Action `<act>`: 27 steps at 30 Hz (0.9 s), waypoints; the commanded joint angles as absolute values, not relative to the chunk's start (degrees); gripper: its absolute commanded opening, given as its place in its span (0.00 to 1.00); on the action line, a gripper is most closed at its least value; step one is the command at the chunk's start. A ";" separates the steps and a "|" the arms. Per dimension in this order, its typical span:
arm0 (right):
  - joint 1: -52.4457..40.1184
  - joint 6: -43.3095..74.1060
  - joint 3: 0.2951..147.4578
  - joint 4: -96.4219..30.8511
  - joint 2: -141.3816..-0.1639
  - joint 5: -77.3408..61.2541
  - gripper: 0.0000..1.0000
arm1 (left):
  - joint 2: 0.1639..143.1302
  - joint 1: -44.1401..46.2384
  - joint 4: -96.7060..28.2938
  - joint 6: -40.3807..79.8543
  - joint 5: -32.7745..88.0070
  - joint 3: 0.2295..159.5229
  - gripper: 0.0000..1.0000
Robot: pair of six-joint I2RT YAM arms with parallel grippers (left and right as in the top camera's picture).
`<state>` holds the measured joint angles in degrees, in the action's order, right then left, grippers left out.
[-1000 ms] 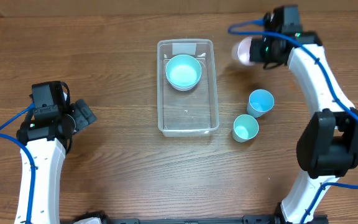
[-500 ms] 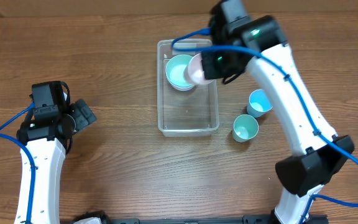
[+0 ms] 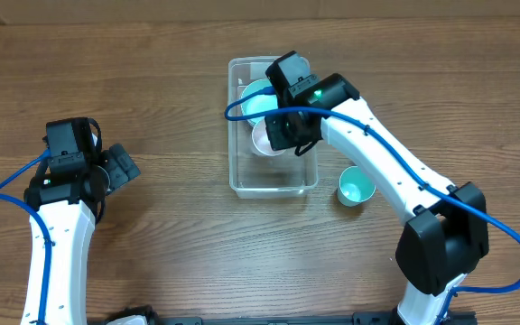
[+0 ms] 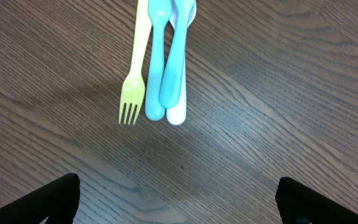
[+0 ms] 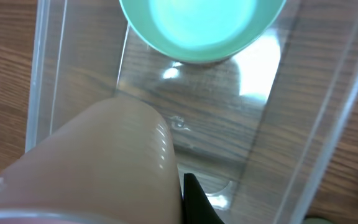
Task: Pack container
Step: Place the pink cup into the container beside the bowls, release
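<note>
Hanging over the container (image 3: pixel 235 144), the right gripper (image 3: pixel 280 137) was clamped on a pale pink bowl (image 3: pixel 265 140). The clear bin sat directly beneath it on the surface (image 3: pixel 170 72), with a teal bowl (image 3: pixel 256 97) inside, just ahead of the fingers. The left gripper (image 4: pixel 179 199) stood wide and empty (a green fork (image 4: pixel 132 68) and blue utensils (image 4: pixel 173 68) lay ahead of it).

Plastic cutlery and two cups on the brown wooden table (image 3: pixel 152 81)
Two small light blue plastic cups stand upright with their mouths open. A yellow-green plastic fork (image 4: pixel 132 68) lies just beside two light blue plastic utensils (image 4: pixel 156 68), and a white utensil tip (image 4: pixel 177 116) shows under them.
</note>
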<state>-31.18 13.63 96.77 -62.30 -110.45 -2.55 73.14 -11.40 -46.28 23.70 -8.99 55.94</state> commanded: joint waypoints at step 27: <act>-31.44 13.78 95.92 -54.02 -119.55 -4.64 0.33 | 73.19 -11.60 -46.28 24.45 -8.95 55.96 1.00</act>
